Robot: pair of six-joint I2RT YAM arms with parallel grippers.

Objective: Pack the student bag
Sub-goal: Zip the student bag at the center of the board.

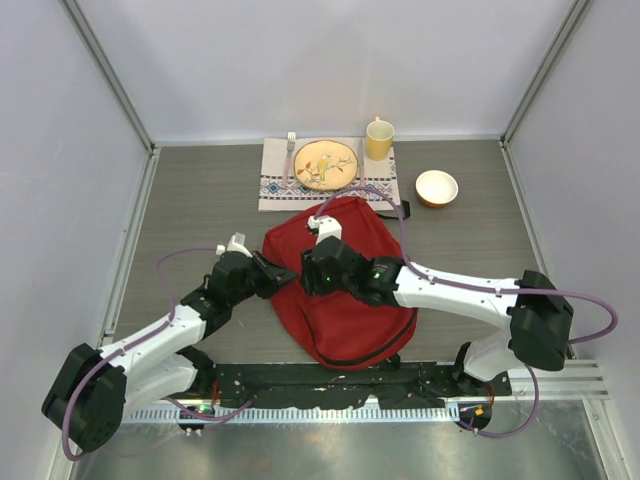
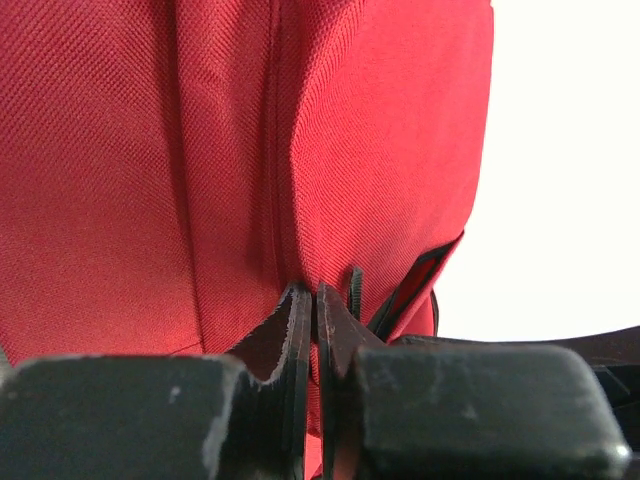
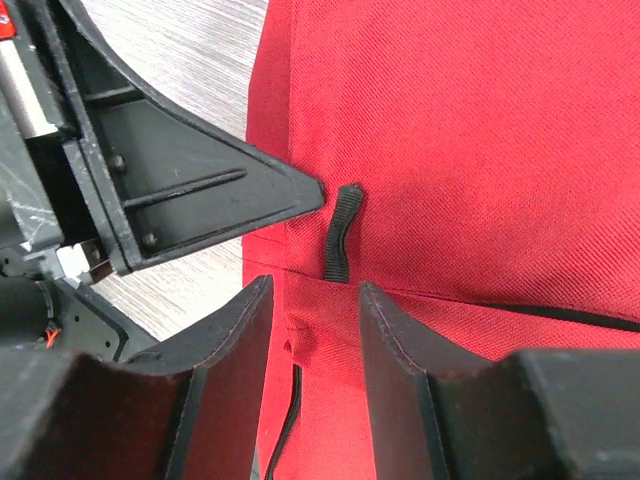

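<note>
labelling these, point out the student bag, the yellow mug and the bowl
student bag (image 1: pixel 340 325), top external view, bare red fabric at its near end
yellow mug (image 1: pixel 379 145), top external view, its yellow side
bowl (image 1: pixel 437 185), top external view, its white inside

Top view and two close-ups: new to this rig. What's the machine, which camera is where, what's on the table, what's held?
Two robot arms at the table's near edge. Wide shot: from above. Close-ups: a camera on each wrist, looking past that arm's tool. On the table: red student bag, placemat with fork and plate, yellow mug, small bowl. Left tool: nearly closed at the bag's edge beside a black pull tab; whether it pinches cloth is unclear. Right tool: open over the bag, holding nothing.
</note>
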